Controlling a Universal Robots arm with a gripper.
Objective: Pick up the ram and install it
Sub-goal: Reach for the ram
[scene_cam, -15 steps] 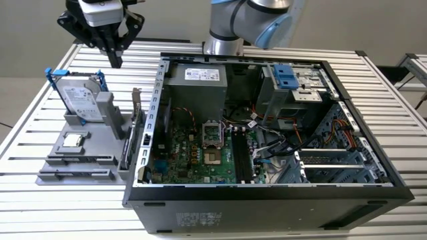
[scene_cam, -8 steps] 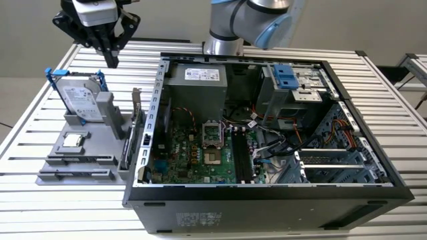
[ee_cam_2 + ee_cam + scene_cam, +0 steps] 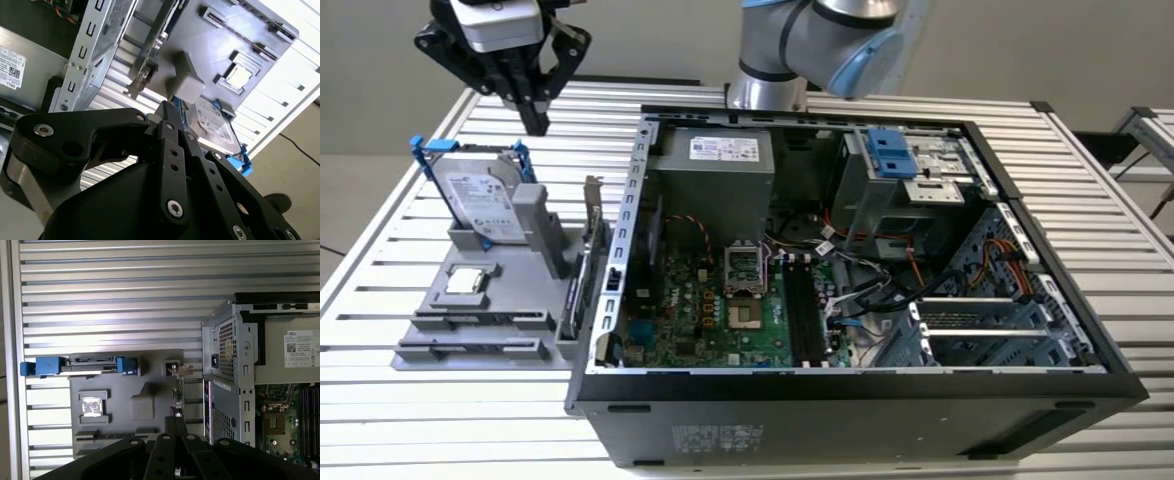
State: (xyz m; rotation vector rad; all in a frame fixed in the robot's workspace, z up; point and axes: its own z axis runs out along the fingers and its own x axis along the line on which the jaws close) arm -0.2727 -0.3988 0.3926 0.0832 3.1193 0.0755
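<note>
While the gripper (image 3: 534, 122) is hovering over the grey holder beside the upright hard drive (image 3: 483, 200), its fingers (image 3: 170, 132) are pressing together on nothing. The ram (image 3: 478, 322) is lying in a long slot of the grey holder (image 3: 520, 300), beside the open computer case (image 3: 854, 390), well apart from the gripper.

Slatted metal table (image 3: 427, 420), plain grey wall (image 3: 654, 40)

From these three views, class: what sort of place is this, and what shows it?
Probably a robotics lab bench for computer assembly: an open computer case stands on a slatted metal table, a grey fixture beside it holds a hard drive, and the arm's gripper hangs above the fixture.
</note>
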